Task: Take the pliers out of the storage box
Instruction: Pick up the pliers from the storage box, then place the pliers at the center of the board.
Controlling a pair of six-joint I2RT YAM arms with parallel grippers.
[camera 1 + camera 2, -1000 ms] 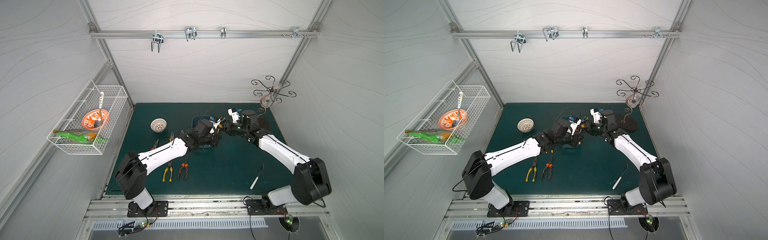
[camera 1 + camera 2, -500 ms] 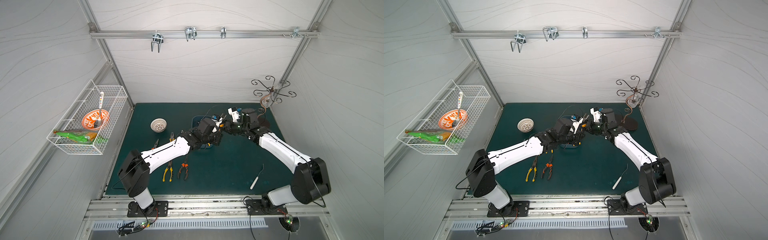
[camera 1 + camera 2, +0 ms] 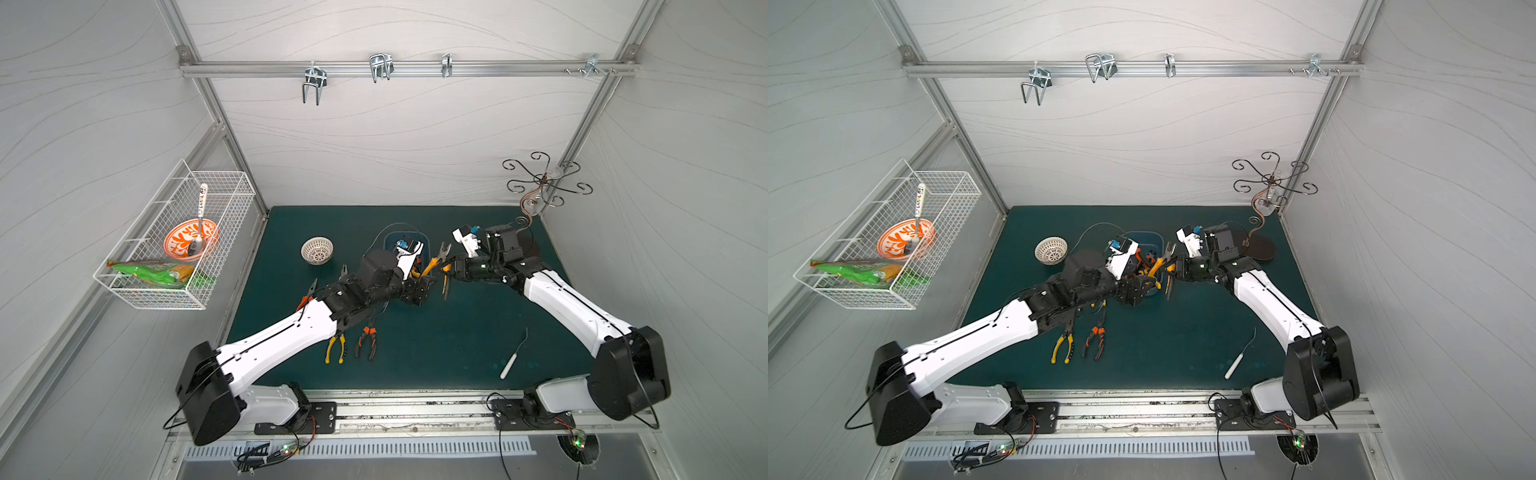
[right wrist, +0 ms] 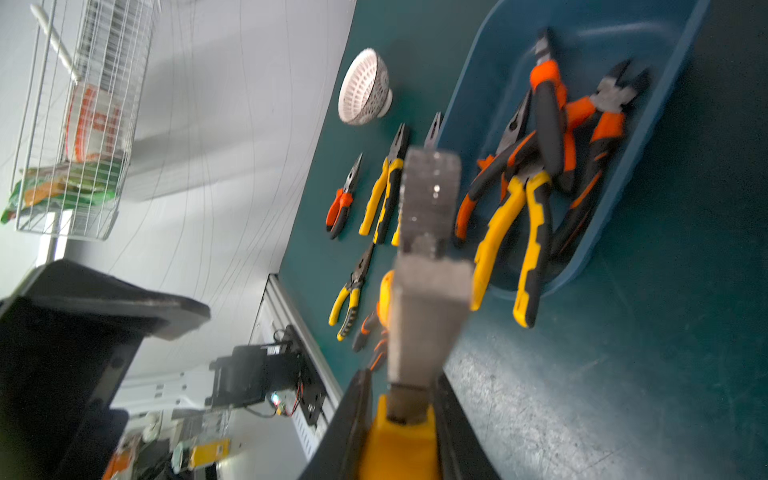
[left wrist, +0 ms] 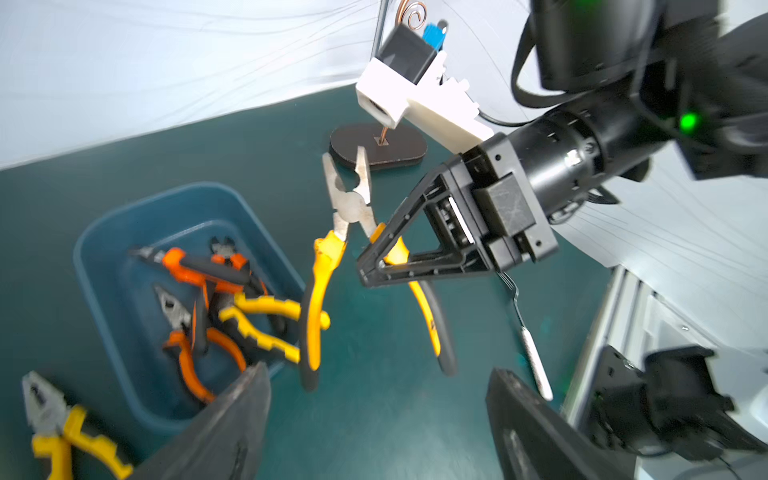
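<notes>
Right gripper [image 5: 376,266] was clamped on one handle of the yellow-handled pliers [image 5: 351,203], aloft just beside the storage box [image 5: 104,232]. Left gripper [image 5: 374,415] gaped wide, empty. The free handle dangled splayed, so you'd likely have done best to carry slowly and lower onto bare mat [image 3: 436,353]. Both forearms reached inward, wrists near level.

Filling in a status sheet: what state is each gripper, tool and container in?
left gripper: jaws open, empty.
right gripper: shut on one handle of the yellow-handled pliers.
yellow-handled pliers: held above the mat, handles spread.
storage box: on the mat, several pliers inside.
orange-handled pliers: flat on the mat, outside the box.
hook tool: lying on the mat.
wire basket: hanging, holding an orange bowl.
</notes>
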